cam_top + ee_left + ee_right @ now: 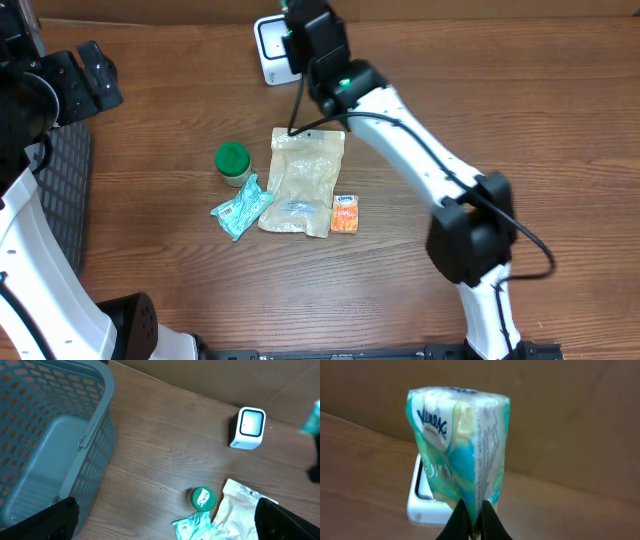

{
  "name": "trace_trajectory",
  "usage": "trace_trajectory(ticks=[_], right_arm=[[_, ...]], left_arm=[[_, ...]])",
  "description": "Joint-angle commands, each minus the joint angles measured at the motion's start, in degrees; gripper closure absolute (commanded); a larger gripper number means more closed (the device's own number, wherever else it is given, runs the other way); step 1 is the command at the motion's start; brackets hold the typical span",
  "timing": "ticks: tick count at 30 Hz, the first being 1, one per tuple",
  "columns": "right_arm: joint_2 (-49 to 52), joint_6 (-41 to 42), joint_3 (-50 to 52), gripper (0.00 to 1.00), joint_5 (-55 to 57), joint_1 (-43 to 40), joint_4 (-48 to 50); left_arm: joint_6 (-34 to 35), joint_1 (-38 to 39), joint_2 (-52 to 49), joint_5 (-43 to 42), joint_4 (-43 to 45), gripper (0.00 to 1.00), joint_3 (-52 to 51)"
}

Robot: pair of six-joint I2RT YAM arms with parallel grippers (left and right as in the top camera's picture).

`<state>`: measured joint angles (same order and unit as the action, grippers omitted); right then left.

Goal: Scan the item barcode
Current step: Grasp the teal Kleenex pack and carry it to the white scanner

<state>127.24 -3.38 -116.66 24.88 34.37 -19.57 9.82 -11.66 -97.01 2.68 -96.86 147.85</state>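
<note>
Currently the right gripper [474, 522] is clamped on the bottom edge of a teal-and-white plastic Kleenex tissue pack [460, 445], holding it upright just before the white boxy scanner [420, 505]. The left gripper [92, 72] stands wide apart near the grey mesh basket [60, 435], holding nothing.

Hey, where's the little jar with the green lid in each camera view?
Overhead: the green-lidded jar stands left of centre on the table.
Left wrist: low in the picture, right of centre.
Right wrist: not in it; the tissue pack fills the middle.
Shared landmark: the white scanner, top centre overhead, upper right from the left wrist, behind the pack from the right wrist.
</note>
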Motion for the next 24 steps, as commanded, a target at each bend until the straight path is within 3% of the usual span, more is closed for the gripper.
trace_trajectory(ticks=[1, 6, 10, 24], right_arm=[[4.26, -14.34, -1.11, 0.96, 3.98, 0.20, 5.31], [10.97, -30.01, -1.09, 0.96, 3.58, 0.31, 12.90], [14.36, -37.51, -1.05, 0.96, 3.39, 0.28, 15.72], [15.89, -40.00, -1.05, 0.96, 3.19, 0.44, 17.40]], left_arm=[[-1.29, -0.33, -0.20, 0.72, 0.07, 0.01, 0.48], [-1.29, -0.33, -0.20, 0.70, 0.07, 0.00, 0.48], [-1.29, -0.33, -0.20, 0.70, 0.07, 0.00, 0.48], [-1.29, -0.33, -0.20, 0.70, 0.07, 0.00, 0.48]])
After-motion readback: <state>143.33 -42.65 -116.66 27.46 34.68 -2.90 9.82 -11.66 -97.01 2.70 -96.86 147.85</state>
